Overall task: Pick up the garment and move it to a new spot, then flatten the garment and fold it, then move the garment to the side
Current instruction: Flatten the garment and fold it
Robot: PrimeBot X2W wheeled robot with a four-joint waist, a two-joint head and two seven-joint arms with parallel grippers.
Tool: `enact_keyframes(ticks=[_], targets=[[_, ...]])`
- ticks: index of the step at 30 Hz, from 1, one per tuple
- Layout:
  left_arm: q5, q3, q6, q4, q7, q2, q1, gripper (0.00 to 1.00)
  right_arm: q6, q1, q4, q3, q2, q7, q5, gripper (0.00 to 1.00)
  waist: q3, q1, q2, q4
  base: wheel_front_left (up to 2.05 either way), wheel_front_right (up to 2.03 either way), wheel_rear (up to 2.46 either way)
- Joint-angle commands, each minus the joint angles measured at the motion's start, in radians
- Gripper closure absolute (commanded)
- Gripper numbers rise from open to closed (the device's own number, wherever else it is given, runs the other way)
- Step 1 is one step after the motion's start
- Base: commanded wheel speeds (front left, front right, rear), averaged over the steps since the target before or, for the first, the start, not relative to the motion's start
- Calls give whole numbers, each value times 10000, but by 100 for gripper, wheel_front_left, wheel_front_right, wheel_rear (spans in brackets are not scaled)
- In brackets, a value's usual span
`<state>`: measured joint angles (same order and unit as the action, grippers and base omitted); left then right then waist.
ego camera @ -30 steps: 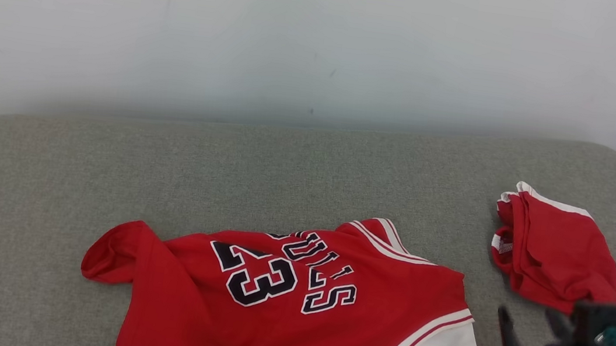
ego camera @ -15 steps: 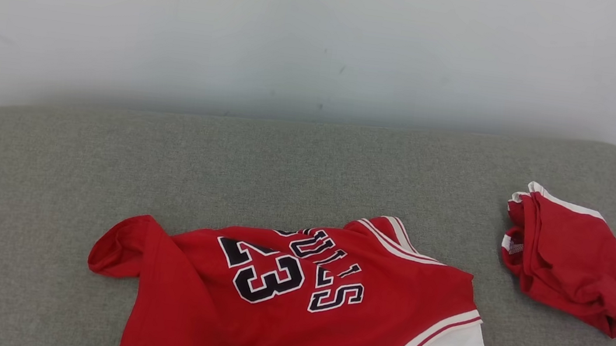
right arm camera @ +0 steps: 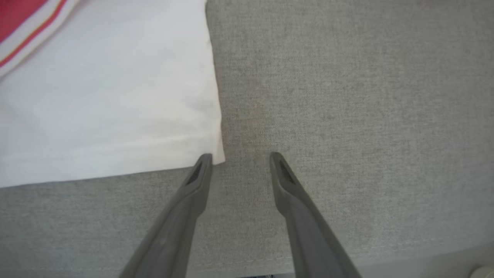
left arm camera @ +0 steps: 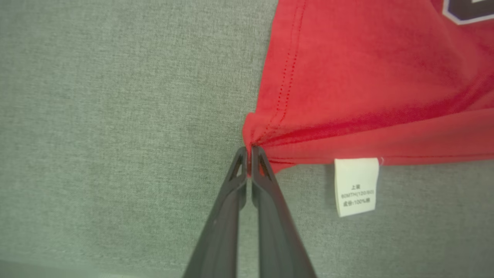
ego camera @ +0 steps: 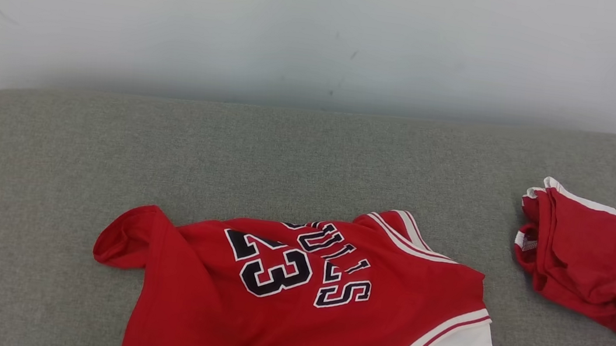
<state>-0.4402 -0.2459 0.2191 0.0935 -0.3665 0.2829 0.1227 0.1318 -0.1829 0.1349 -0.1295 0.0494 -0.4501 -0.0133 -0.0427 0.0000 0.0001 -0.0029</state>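
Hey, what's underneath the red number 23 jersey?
The grey cushion shows around the jersey, and a white care label sticks out below its hem. Anything beneath the cloth itself is covered.

Grey cushion [ego camera: 286,158] — red jersey [ego camera: 197,312] ctr, shorts [ego camera: 585,260] rt.

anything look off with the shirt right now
Yes. The jersey lies crooked and rumpled on the grey cushion, its red hem folded over, and a white care label sticks out by the corner pinched in the left gripper.

Slim, tapered dark-grey fingers [right arm camera: 189,208]
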Motion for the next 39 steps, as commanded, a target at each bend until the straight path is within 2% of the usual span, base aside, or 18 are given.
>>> enact_keyframes(ticks=[1, 5, 6, 8, 9, 10, 11, 12, 13, 19, 26, 30, 33, 39], targets=[[-76, 26, -6, 39, 78, 72, -84, 100, -19, 42, -7, -50, -1, 116, -82, 23, -54, 0, -1, 53, 0, 0, 0], [-104, 8, -15, 74, 93, 94, -169, 100, -19, 134, -78, -41, -3, 184, -142, 18, -100, 0, -1, 112, 0, 0, 0], [-117, 2, -21, 85, 93, 93, -187, 100, -19, 141, -83, -29, -3, 181, -161, 19, -106, 0, -1, 126, 0, 0, 0], [-130, -10, -31, 104, 98, 91, -223, 100, -19, 150, -93, -3, -3, 175, -162, 28, -111, 0, -1, 150, 0, 0, 0], [-141, -17, -34, 115, 101, 91, -234, 100, -19, 148, -92, 9, -3, 169, -178, 54, -111, 0, -1, 161, 0, 0, 0], [-145, -23, -37, 128, 89, 90, -242, 100, -19, 140, -78, 31, -3, 152, -185, 62, -111, 0, -1, 172, 0, 0, 0], [-149, -29, -35, 141, 92, 90, -244, 100, -19, 128, -64, 54, -3, 139, -189, 73, -113, 0, -1, 181, 0, 0, 0], [-148, -38, -35, 157, 95, 89, -248, 100, -19, 111, -46, 80, -3, 134, -179, 94, -113, 0, -1, 192, 0, 0, 0], [-147, -47, -37, 173, 98, 90, -258, 100, -19, 90, -25, 110, -3, 112, -162, 100, -111, 0, -1, 203, 0, 0, 0], [-177, -65, 4, 245, 144, 100, -322, 100, -19, -3, 96, 98, -3, 143, -129, 100, -55, 0, -1, 221, 0, 0, 0], [-249, 129, 28, -82, 447, 56, -497, 100, -19, 336, -277, -51, -3, 596, -611, 100, 108, 0, -1, 192, 0, 0, 0], [-798, 717, 80, -878, 847, -146, -784, 100, -19, 668, -843, -137, 0, 880, -1292, 100, 287, 0, -1, 170, 0, 0, 0], [-1395, 1275, 68, -1755, 1087, -353, -1071, 100, -19, 1018, -1373, -245, 0, 1088, -2291, 100, 416, 0, -1, 125, 0, 0, 0], [-2233, 2015, 267, -3654, 950, -592, -1641, 100, -18, 1706, -2554, -258, -3, 1338, -3865, 100, 574, 0, -1, -75, 0, 0, 0]])
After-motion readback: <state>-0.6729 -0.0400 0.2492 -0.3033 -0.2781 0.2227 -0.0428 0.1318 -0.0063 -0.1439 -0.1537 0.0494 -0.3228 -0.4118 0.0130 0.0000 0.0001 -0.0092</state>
